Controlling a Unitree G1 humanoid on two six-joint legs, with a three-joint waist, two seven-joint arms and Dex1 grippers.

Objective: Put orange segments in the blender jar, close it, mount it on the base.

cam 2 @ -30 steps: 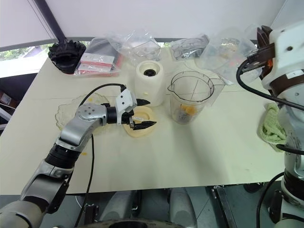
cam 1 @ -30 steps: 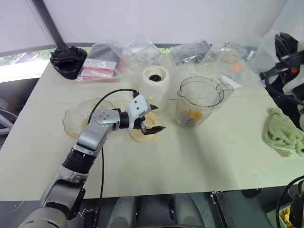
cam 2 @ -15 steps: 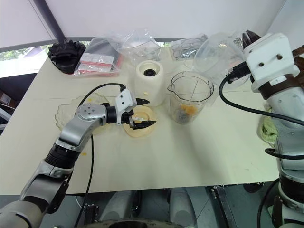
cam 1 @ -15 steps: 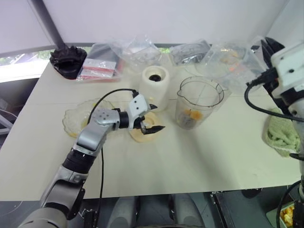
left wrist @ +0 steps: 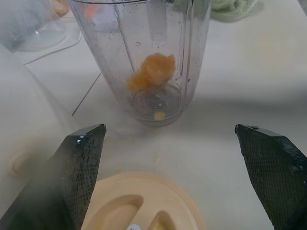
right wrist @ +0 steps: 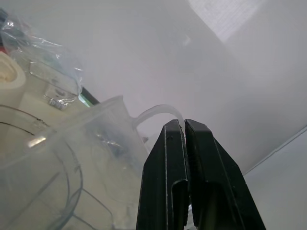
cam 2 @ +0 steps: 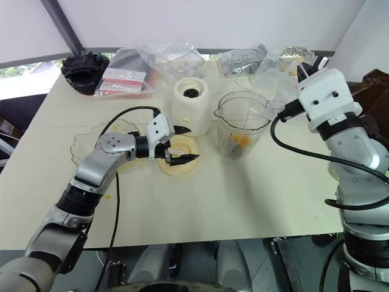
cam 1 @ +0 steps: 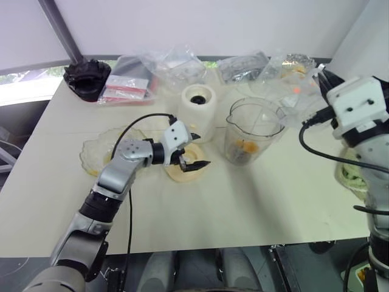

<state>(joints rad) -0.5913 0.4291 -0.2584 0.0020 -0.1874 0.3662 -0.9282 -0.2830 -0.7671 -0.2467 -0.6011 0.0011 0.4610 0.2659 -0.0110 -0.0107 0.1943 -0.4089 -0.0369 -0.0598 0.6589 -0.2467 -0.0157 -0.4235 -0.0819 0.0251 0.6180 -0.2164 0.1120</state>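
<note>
Our left gripper (cam 1: 193,159) hovers spread wide over the flat cream lid (cam 1: 186,171), holding nothing. Just past its fingertips we see the blender jar (cam 1: 254,131) upright on the table (cam 1: 255,201), with orange segments (left wrist: 152,71) lying at its bottom. The base (cam 1: 199,111) stands just beside this gripper, next to the jar. Our right gripper (right wrist: 185,125) is pinched shut on the handle of a frosted jug (right wrist: 62,158), raised beside the jar
</note>
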